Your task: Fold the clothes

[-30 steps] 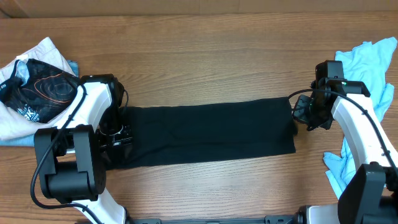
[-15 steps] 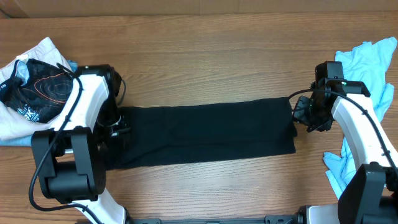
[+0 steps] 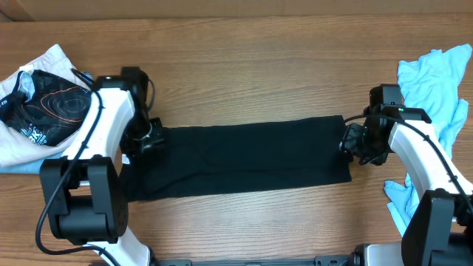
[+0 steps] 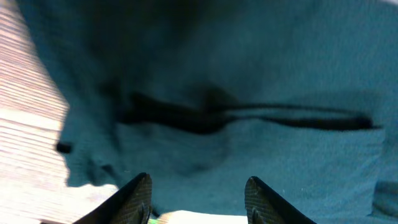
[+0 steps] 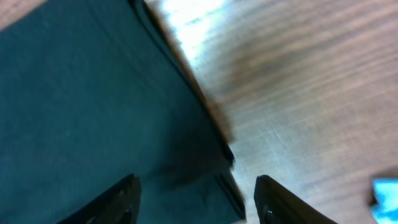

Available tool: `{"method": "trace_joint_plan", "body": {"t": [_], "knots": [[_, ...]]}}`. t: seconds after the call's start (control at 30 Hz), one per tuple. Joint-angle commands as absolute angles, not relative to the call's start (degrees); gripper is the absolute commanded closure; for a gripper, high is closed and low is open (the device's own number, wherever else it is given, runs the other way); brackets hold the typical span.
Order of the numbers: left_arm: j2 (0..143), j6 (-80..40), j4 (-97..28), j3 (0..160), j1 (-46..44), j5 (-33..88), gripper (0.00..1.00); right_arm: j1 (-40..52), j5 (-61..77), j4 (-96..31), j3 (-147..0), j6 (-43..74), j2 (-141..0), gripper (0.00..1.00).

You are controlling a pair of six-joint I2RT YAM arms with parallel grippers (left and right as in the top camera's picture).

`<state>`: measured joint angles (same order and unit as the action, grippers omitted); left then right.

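Centre of overhead view: one large plain black short-sleeved T-shirt (image 3: 244, 159), folded into a long horizontal band, flat on the brown wooden table (image 3: 244, 66).

Two white-and-black robot arms, one at each end of the band: left arm (image 3: 103, 129) at picture left, right arm (image 3: 421, 151) at picture right.

Left gripper (image 3: 144, 140) at the band's left end. In the left wrist view, two dark fingertips (image 4: 135, 194) well apart at the bottom edge, nothing clamped between them, black fabric with one dark fold line just beyond.

Right gripper (image 3: 353, 140) at the band's right end, about midway down. In the right wrist view, two fingertips (image 5: 118, 200) likewise spread wide, straddling the fabric's edge, gripping nothing.

Upper left of overhead view: one white cloth (image 3: 52, 63), with one black garment with orange-and-white swirl print (image 3: 48, 107) on top.

Right edge: one crumpled light-blue cloth (image 3: 436, 81), partly behind the right arm.
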<state>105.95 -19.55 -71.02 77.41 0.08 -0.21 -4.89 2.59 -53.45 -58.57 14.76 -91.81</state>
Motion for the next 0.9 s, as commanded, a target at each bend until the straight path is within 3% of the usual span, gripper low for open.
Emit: {"method": "trace_joint_plan", "body": {"t": [0.0,0.37,0.87], "knots": [[104.4,-19.8,-67.1,71.6,-0.9,0.9,0.48,-5.1,4.2,-50.3,-56.1,14.9,-90.8,0.35],[104.6,-20.2,-62.3,61.5,-0.3,-0.5,0.44,-5.1,6.2,-42.9,-51.3,15.0,-92.2,0.31],[104.6,-20.2,-61.2,61.5,-0.3,-0.6,0.41,-5.1,8.7,-40.0,-51.3,15.0,-98.8,0.25]]}}
